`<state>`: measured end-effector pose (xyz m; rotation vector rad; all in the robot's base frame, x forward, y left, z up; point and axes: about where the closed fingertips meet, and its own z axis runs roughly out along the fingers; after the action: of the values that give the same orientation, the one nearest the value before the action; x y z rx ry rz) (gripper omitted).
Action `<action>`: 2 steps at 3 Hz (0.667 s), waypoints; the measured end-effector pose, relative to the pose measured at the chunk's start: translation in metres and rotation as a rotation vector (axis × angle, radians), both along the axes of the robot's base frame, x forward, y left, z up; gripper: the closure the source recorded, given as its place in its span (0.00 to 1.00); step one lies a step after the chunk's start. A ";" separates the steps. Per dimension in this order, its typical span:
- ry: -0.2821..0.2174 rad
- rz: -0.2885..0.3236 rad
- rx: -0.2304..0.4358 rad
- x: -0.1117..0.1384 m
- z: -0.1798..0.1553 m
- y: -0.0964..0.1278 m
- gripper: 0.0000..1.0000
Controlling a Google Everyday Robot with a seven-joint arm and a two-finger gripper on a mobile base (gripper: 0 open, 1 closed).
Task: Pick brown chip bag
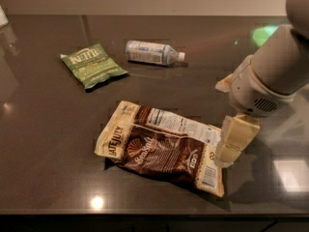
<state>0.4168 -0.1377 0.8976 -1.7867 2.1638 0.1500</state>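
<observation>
Three items lie on the dark, glossy countertop, and the arm comes in from the right.

Farthest left is a green Kettle chip bag, flat and turned at an angle, toward the back of the surface. Bare counter runs from it to the left edge of the view and forward to the counter's front edge. Just to its right, apart from it, a clear water bottle lies on its side with its cap pointing right.

The brown chip bag lies flat in the middle foreground, well apart from both. Its long axis slants down to the right. Its cream left edge carries the LATE JULY lettering, and the white nutrition label runs along the upper edge. Its lower right corner lies near the counter's front edge. Open surface surrounds it on the left, behind it and in front.

The gripper points downward at the bag's right end, its cream tip overlapping the bag's right edge in this view. Whether it touches the bag cannot be told, but it is open and holds nothing. The white arm rises from it to the upper right corner. Bare counter lies to the right of the gripper.
</observation>
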 end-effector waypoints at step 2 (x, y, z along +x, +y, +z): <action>0.075 -0.087 0.023 -0.007 -0.042 0.023 0.00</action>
<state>0.4101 -0.1152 0.8554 -1.6966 2.2778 0.2237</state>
